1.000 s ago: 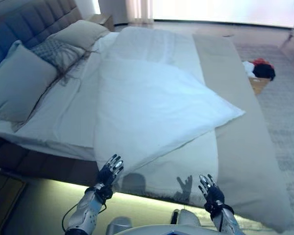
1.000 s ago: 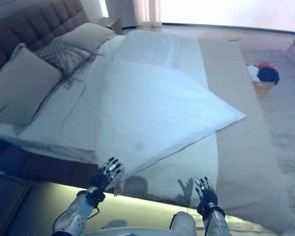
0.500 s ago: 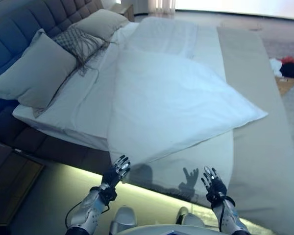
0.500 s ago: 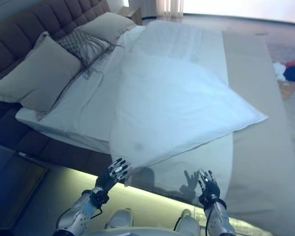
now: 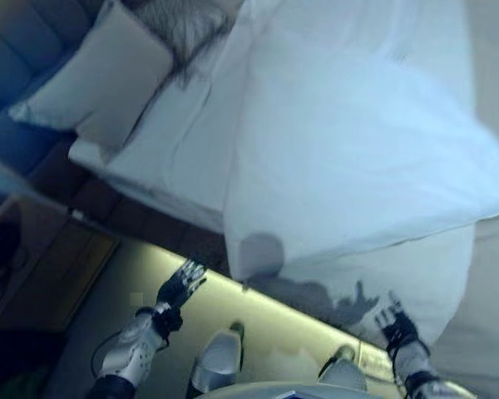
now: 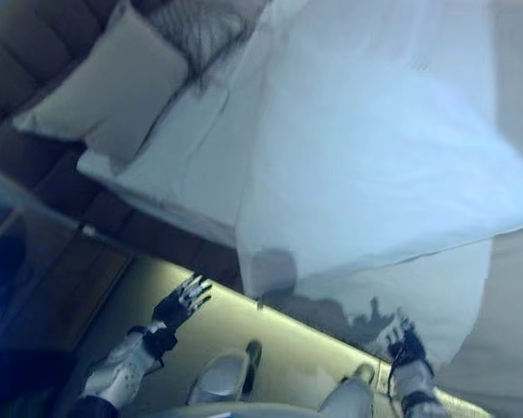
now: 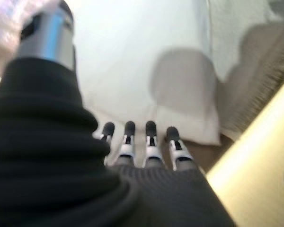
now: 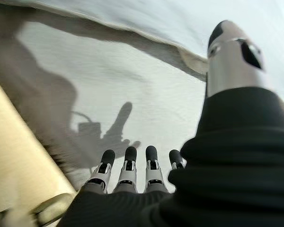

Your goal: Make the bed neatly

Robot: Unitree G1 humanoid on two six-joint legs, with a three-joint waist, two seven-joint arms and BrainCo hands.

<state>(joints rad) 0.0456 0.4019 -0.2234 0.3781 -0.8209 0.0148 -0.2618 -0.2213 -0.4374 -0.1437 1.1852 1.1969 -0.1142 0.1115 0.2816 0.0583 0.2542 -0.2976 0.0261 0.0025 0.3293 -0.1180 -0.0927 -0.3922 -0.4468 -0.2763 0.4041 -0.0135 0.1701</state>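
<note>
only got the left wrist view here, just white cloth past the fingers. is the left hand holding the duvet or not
Observer: No. In the head views the left hand is open with fingers spread, off the bed's side and touching nothing; the white duvet hangs to its right.
Operator: where's the right hand
Observer: The right hand is open too, fingers straight, close to the hanging white bedsheet; I can't tell if it touches.
Operator: how does the duvet lie
Observer: Crooked: one corner droops over the bed's near side between the hands.
Operator: pillows ok?
Observer: A grey pillow lies at the head end, well left of the duvet.
</note>
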